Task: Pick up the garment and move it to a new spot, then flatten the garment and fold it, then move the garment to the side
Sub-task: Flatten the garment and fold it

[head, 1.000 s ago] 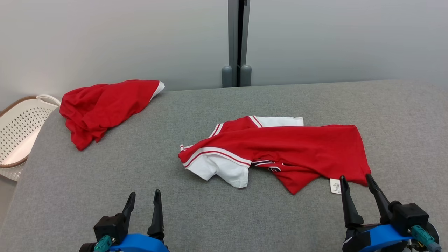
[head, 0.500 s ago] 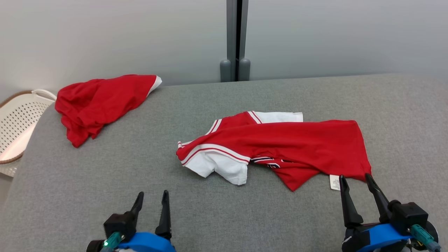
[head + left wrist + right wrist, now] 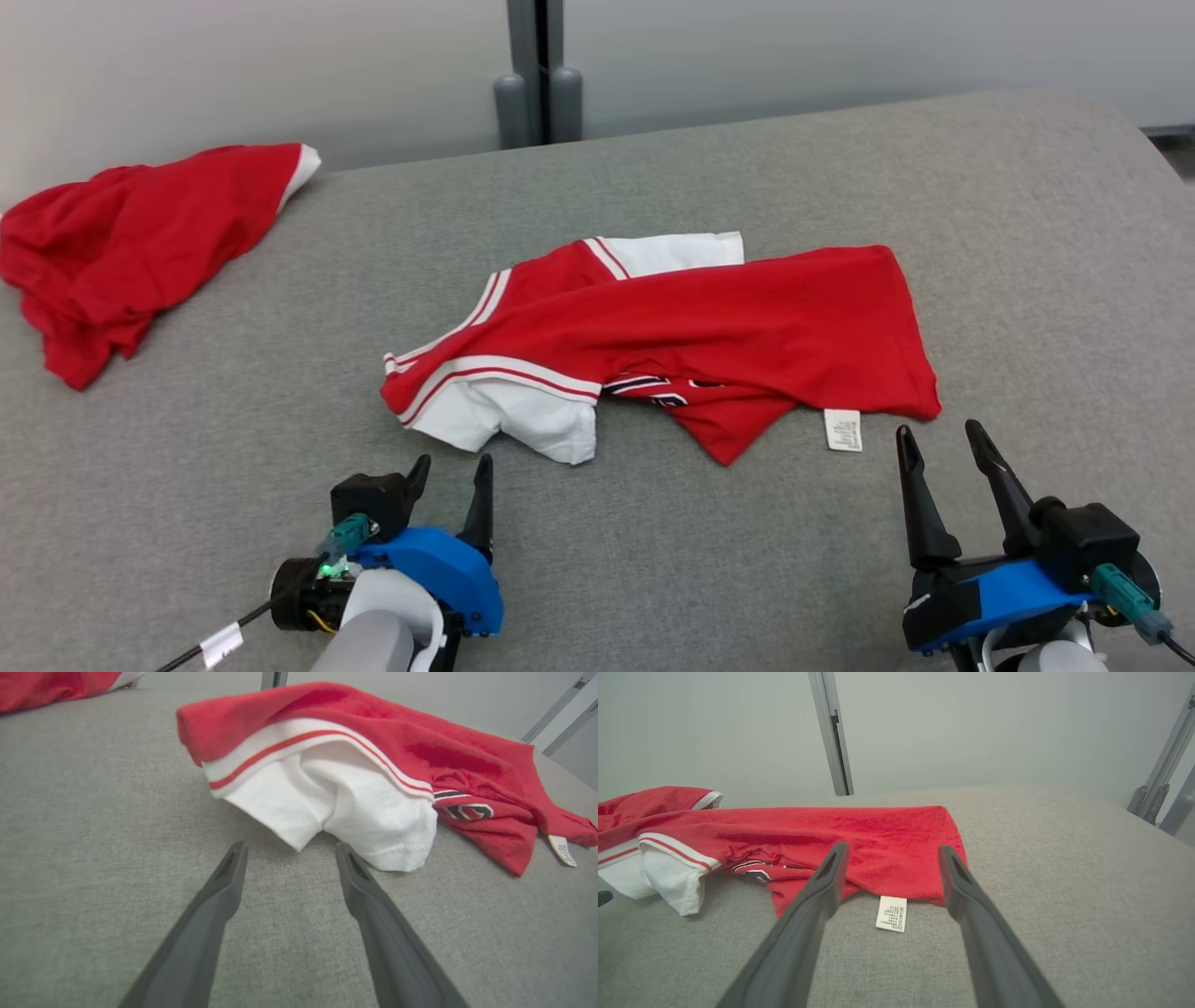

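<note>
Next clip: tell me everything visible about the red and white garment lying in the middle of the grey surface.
The garment is a red jersey-like knit with white sleeves, red-and-white striped trim and a partly hidden dark-outlined print. It lies crumpled and folded over itself, unflattened, on the grey surface, a white care label sticking out at its near edge. Nothing grips it.

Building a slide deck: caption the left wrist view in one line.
Open left pincer poised just short of the white sleeve of a crumpled red garment on grey upholstery.
</note>
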Motion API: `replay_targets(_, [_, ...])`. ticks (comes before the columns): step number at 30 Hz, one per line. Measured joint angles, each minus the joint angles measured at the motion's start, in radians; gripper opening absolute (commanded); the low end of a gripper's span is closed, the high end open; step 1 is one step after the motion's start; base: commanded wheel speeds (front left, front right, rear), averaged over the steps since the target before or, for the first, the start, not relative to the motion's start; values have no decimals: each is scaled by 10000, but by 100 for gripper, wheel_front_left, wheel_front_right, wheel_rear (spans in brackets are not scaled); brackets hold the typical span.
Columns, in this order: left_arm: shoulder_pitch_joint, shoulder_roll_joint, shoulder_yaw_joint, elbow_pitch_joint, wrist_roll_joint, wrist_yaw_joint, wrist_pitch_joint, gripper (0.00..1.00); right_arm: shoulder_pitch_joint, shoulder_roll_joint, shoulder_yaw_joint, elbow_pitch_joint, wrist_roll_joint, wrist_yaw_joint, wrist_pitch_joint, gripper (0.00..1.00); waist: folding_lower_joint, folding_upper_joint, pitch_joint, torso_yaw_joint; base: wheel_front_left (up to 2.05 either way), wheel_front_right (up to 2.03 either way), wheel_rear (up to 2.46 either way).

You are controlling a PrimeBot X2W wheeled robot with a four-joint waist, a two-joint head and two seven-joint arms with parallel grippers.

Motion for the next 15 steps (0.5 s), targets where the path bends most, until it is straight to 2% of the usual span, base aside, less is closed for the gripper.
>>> replay_targets(8, [-795,-10,105,1177,-798,23,-420,100,-158,2,-8,-19,25,2,0,100,-1,0,351,-558,0,0,0])
replay_targets(9, [-869,-12,98,1244,-936,-12,-451,97,-159,0,-25,-19,27,0,0,100,-1,0,367,-597,0,0,0])
replay_targets(10, [-938,-12,75,1315,-1049,-33,-504,77,-159,0,-36,-17,27,0,0,100,-1,0,379,-629,0,0,0])
replay_targets(11, [-998,-13,58,1386,-1160,-92,-535,49,-160,0,-48,-17,27,0,0,100,-1,0,387,-655,0,0,0])
replay_targets(12, [-1055,-13,25,1442,-1235,-98,-568,7,-162,0,-50,-15,29,2,0,100,-1,0,391,-678,0,0,0])
replay_targets(13, [-1104,-12,-23,1494,-1239,-98,-619,0,-164,0,-52,-15,33,2,0,100,-2,0,392,-697,0,0,0])
replay_targets(15, [-1189,-13,-159,1542,-1315,-127,-660,0,-174,2,-63,-12,56,2,0,100,-1,0,384,-714,0,0,0])
